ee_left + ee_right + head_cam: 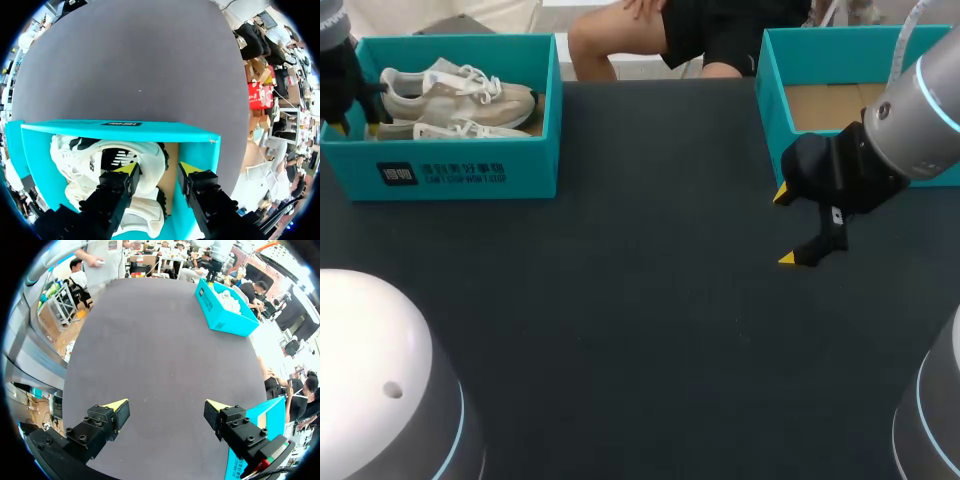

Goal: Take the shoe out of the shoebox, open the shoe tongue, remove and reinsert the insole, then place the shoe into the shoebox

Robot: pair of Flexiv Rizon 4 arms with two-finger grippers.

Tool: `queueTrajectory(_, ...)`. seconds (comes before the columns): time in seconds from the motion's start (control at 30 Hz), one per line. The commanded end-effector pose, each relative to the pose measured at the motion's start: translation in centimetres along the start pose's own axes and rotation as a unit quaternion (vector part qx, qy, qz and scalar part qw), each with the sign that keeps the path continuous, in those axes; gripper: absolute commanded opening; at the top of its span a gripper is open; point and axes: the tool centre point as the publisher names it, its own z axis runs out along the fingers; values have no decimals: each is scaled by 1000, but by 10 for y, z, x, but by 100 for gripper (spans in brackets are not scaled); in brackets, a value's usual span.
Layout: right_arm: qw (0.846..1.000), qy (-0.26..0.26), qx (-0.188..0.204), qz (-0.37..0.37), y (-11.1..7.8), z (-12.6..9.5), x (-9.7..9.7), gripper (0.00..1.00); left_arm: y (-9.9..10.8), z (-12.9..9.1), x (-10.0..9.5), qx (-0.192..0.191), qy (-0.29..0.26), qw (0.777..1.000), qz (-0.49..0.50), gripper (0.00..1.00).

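Nearest me, the right gripper hangs high over the dark table. Its fingers are spread wide with nothing between them, just in front of a second teal box whose cardboard floor is bare. Farther off, at the far left, the shoebox holds a pair of pale shoes. The left gripper is down inside it with its jaws parted. One finger is over the heel end of the shoe, the other over the gap by the box's end wall; I cannot tell whether either tip touches yet. I judge the risk to be a shallow pinch slipping off the heel on the lift. The outer finger could also snag the wall and drag the light box, or the second shoe could catch.
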Motion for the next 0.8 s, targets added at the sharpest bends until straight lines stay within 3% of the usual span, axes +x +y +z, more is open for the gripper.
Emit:
queueTrajectory(0.03,1000,-1,1,0,0,1,1,100,6,8,-1,3,0,1000,9,59)
queueTrajectory(0.33,1000,-1,1,0,0,1,1,100,6,27,4,6,4,1000,29,60)
queueTrajectory(0.5,1000,-1,1,0,0,1,1,100,8,40,0,-7,27,998,60,53)
queueTrajectory(0.77,1000,-1,1,0,0,1,1,100,7,55,-1,8,24,998,63,47)
queueTrajectory(0.8,1000,-1,1,0,0,1,1,100,7,57,-1,10,23,998,63,39)
